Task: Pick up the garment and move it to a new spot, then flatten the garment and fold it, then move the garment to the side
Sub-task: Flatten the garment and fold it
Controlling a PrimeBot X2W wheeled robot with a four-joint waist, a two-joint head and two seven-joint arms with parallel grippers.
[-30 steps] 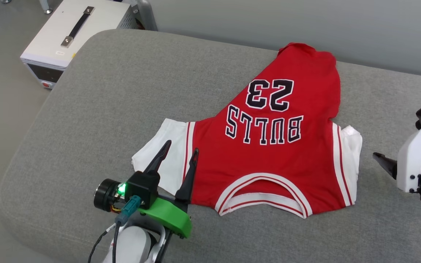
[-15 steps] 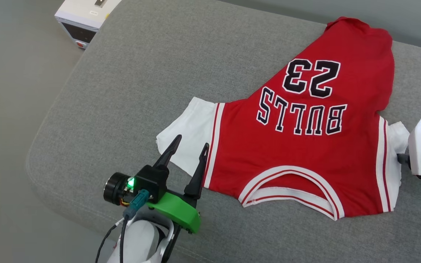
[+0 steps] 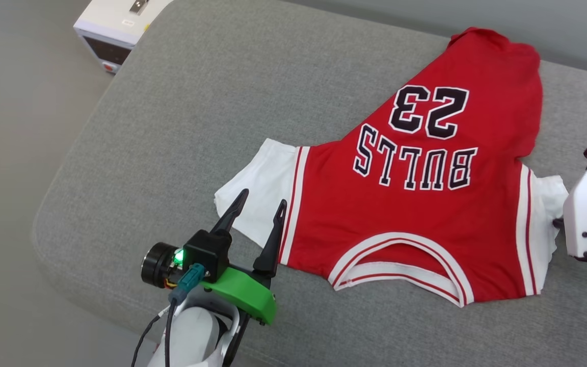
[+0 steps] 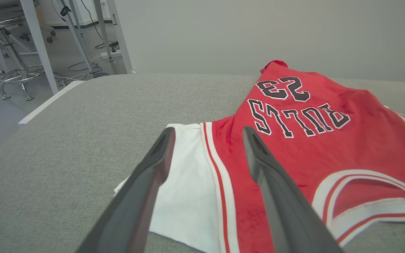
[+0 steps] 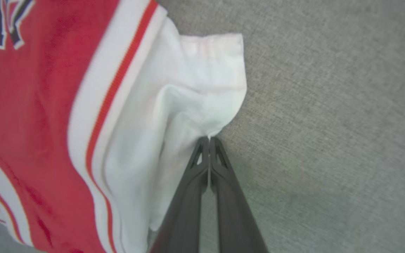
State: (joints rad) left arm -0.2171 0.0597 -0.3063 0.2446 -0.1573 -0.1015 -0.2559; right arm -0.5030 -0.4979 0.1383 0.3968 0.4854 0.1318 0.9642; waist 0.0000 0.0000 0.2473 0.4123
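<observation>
1. Grey woven cloth covers the cushion [image 3: 171, 127] that carries everything. The garment [image 3: 400, 219] lies on its right half, print up, with the collar toward the robot and the hem toward the far wall.
2. The garment's sleeve-to-sleeve line runs left to right, so each white sleeve points at one arm.
3. The left gripper [image 3: 264, 198] has its fingers spread wide with nothing between them. It is poised over the left sleeve [image 3: 258, 204], which lies directly ahead of and beneath its tips.
4. The right gripper [image 5: 208, 138] is closed tight, apparently pinching the edge of the right sleeve [image 5: 202, 88], which bunches toward its tips.
5. A two-handed lift probably needs only the left arm to drop and close on the nearer sleeve.
</observation>
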